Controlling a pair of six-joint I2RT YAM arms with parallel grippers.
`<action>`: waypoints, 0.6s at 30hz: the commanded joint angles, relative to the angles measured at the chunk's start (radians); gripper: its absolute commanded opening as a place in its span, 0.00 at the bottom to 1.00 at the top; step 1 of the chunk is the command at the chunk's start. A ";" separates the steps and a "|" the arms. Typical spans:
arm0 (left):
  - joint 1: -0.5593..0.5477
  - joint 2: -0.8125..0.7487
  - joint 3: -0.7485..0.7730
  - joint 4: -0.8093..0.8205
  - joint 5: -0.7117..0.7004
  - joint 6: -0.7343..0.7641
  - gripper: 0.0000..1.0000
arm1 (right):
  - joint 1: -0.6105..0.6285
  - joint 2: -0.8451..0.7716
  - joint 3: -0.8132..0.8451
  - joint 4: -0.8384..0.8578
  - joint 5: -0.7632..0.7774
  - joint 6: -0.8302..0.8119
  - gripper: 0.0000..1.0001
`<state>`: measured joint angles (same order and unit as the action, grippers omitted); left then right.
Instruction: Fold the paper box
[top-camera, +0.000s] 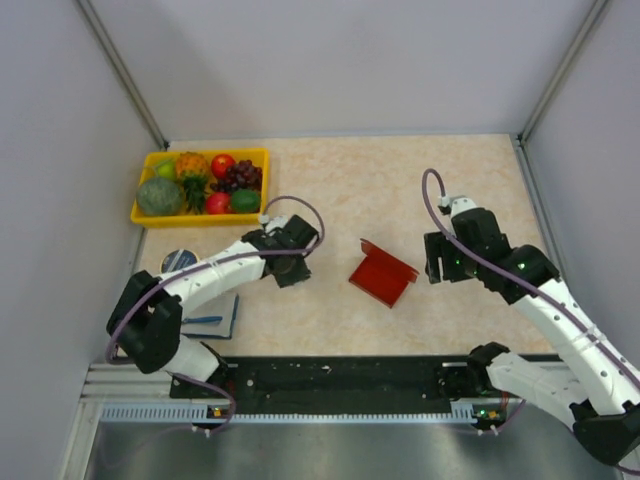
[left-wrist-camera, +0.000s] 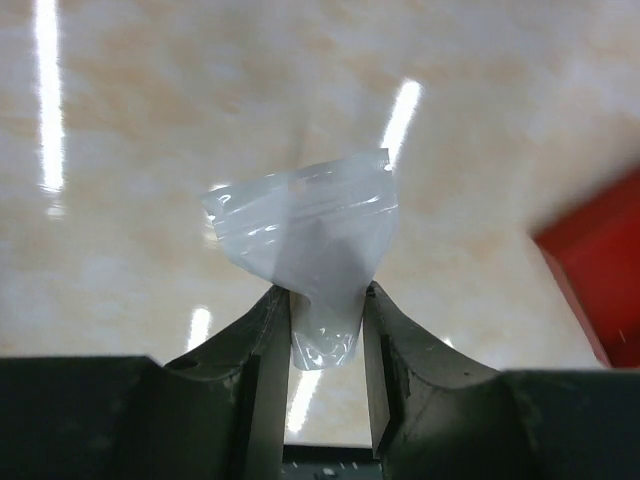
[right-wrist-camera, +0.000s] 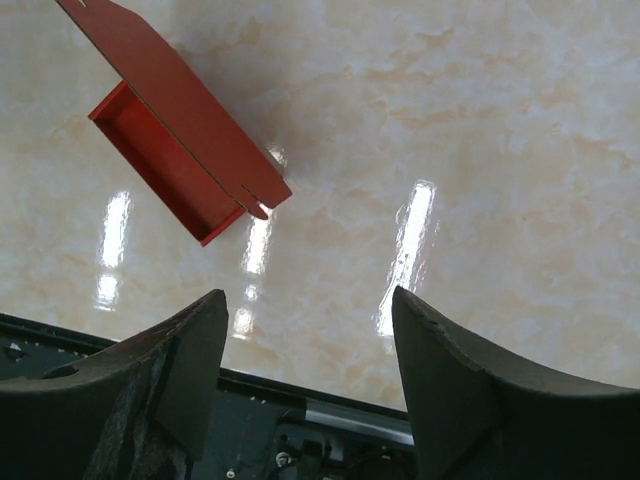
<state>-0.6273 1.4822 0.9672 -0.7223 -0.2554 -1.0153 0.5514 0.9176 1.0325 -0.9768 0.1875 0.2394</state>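
Note:
The red paper box (top-camera: 383, 272) lies partly folded on the table's middle, a flap standing up. It shows in the right wrist view (right-wrist-camera: 180, 160) at upper left and as a red corner in the left wrist view (left-wrist-camera: 600, 270). My left gripper (top-camera: 290, 266) is left of the box, shut on a small whitish plastic wrapper (left-wrist-camera: 310, 240) that sticks out from between its fingers (left-wrist-camera: 262, 370). My right gripper (top-camera: 438, 262) is to the right of the box, open and empty, above the bare table.
A yellow fruit tray (top-camera: 146, 216) stands at the back left. A blue notebook (top-camera: 215, 318) and a round dark disc (top-camera: 178, 261) lie near the left arm. The black base rail (top-camera: 340, 380) runs along the near edge.

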 joint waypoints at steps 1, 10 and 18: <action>-0.228 -0.033 0.096 0.112 0.093 0.038 0.35 | -0.066 -0.071 -0.028 0.079 -0.106 0.037 0.67; -0.397 0.294 0.419 0.224 0.234 0.136 0.35 | -0.160 -0.094 -0.064 0.099 -0.218 0.109 0.68; -0.397 0.349 0.401 0.334 0.286 0.187 0.59 | -0.234 -0.137 -0.152 0.199 -0.387 0.204 0.68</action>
<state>-1.0241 1.8660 1.3773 -0.4740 0.0124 -0.8783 0.3370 0.8116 0.8967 -0.8639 -0.1066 0.3866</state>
